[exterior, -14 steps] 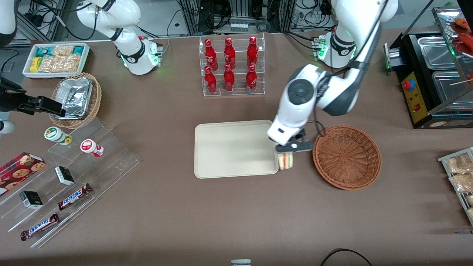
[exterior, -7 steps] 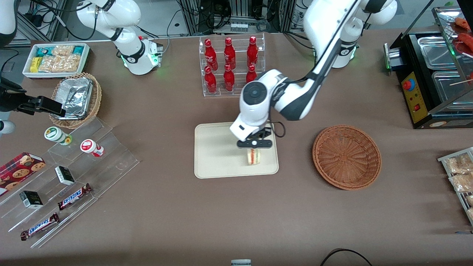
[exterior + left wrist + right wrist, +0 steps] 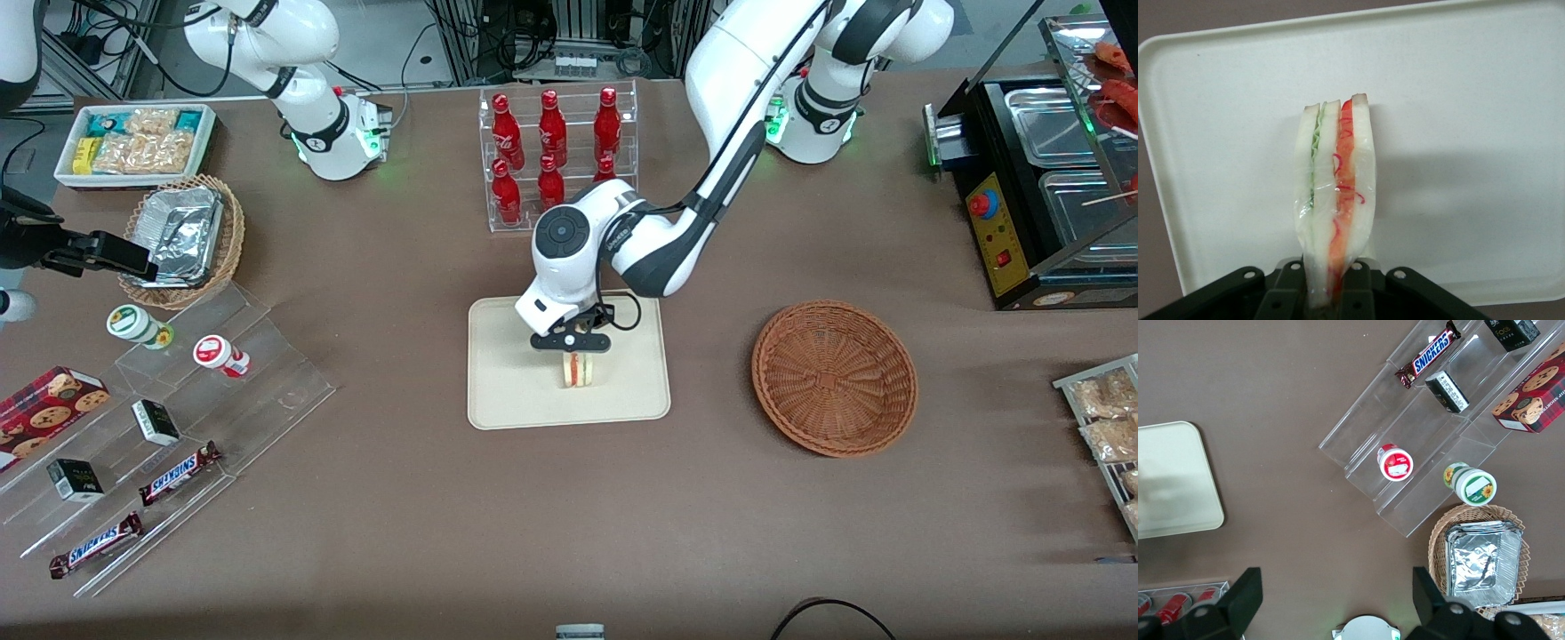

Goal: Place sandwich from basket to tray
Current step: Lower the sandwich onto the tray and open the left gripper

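Note:
My left gripper (image 3: 578, 348) hangs over the middle of the cream-beige tray (image 3: 507, 391), shut on the sandwich (image 3: 578, 370). The wedge of pale bread with orange-red and green filling (image 3: 1335, 200) points away from the wrist camera, pinched at its end between the black fingers (image 3: 1286, 293), with the tray (image 3: 1458, 133) filling the space beneath it. Whether the sandwich touches the tray surface I cannot tell. The reddish-brown woven basket (image 3: 834, 377) sits beside the tray toward the working arm's end and holds nothing.
A clear rack of red bottles (image 3: 556, 160) stands farther from the front camera than the tray. Toward the parked arm's end are a clear stepped shelf (image 3: 191, 400) with snacks, a tan basket of foil containers (image 3: 182, 236) and a white snack bin (image 3: 133, 142). A black food warmer (image 3: 1040, 178) stands at the working arm's end.
The gripper carried the sandwich from the gap between basket and tray to above the tray, ending over its middle. It stayed shut on the sandwich throughout.

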